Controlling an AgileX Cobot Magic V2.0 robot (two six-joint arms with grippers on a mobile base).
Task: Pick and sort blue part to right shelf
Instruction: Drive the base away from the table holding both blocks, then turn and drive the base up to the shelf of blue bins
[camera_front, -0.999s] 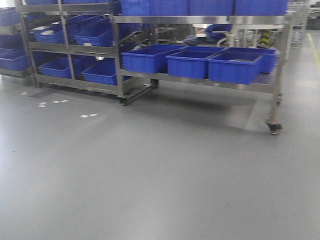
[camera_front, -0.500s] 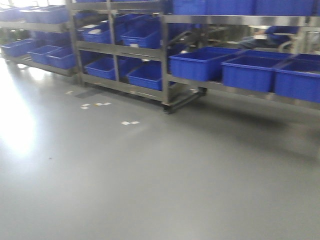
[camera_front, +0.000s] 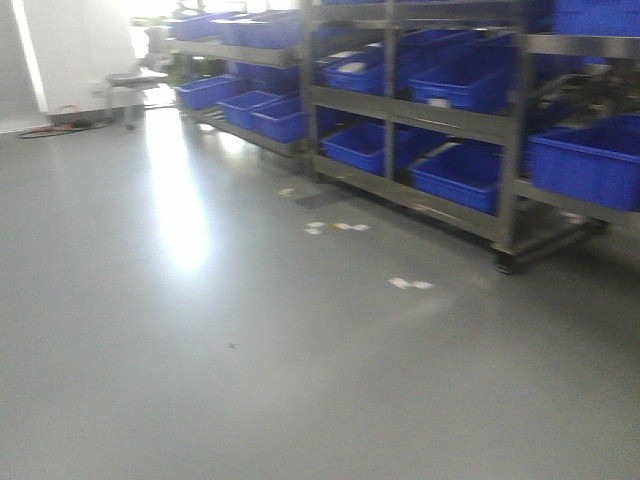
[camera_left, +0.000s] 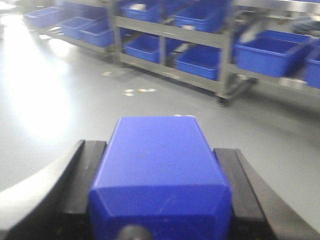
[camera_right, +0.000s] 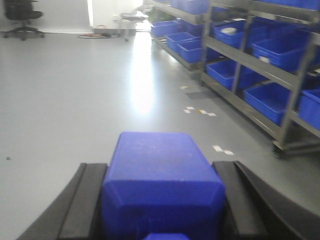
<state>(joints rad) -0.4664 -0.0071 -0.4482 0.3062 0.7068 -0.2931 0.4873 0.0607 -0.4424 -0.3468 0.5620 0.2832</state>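
Grips one blue part (camera_left: 157, 160) clenched in the left hand (camera_left: 159, 197) and a second part (camera_right: 162, 180) in the right hand (camera_right: 162, 212), squeezed between the fingers for carrying. Faces floor (camera_front: 200, 350), with the shelf (camera_front: 450, 115) and its bins (camera_front: 462, 172) off right, well apart, so no placing yet.

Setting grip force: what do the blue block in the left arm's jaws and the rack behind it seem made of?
Blue part: likely moulded plastic, with a uniform matte blue surface and bevelled edges. Rack: seemingly steel, shown by grey rails with a dull sheen, though blur limits certainty.
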